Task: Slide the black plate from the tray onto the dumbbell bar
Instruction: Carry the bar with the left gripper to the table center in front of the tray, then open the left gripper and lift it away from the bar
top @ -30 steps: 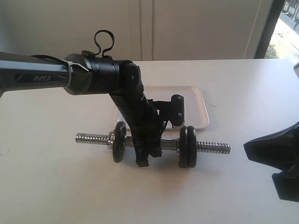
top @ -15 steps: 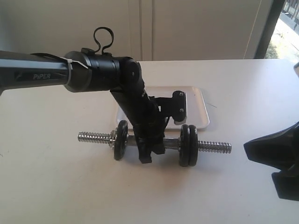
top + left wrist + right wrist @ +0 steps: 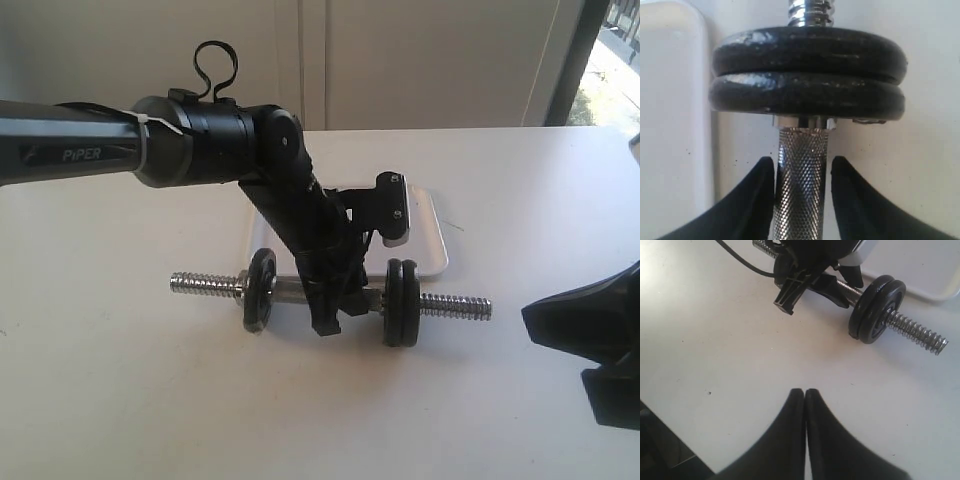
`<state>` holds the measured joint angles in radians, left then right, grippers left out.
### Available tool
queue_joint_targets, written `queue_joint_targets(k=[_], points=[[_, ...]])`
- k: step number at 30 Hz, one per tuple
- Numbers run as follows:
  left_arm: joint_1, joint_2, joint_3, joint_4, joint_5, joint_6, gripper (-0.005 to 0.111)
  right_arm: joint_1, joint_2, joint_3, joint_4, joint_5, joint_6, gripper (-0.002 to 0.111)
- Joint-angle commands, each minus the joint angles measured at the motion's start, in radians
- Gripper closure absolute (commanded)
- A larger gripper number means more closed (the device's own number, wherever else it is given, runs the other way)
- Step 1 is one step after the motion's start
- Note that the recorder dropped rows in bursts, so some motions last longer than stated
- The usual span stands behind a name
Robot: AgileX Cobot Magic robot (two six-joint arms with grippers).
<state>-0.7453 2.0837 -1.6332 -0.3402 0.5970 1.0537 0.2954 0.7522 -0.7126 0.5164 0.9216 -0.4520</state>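
Left fingers [image 3: 752,200] stand parted astride the bar's [image 3: 802,190] knurled middle, with a slim gap on either side. Right fingers [image 3: 785,440] are pressed together above the counter [image 3: 150,400]. Two plates [image 3: 402,303] sit on the bar's right-arm end and a third plate [image 3: 259,291] on the other, near the tray [image 3: 432,240].

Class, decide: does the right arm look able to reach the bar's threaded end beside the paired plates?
Probably yes: only bare table separates the shut right gripper from that threaded end.
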Motion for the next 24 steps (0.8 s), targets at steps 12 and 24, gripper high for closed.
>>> queue_joint_targets(k=[12, 24], points=[[-0.007, -0.018, -0.002, 0.02, 0.03, -0.01, 0.063, -0.006, -0.005, 0.004, 0.003, -0.005, 0.005, 0.108], [-0.004, -0.138, -0.002, 0.173, 0.242, -0.266, 0.07, -0.006, -0.005, 0.004, -0.046, -0.03, 0.026, 0.108]])
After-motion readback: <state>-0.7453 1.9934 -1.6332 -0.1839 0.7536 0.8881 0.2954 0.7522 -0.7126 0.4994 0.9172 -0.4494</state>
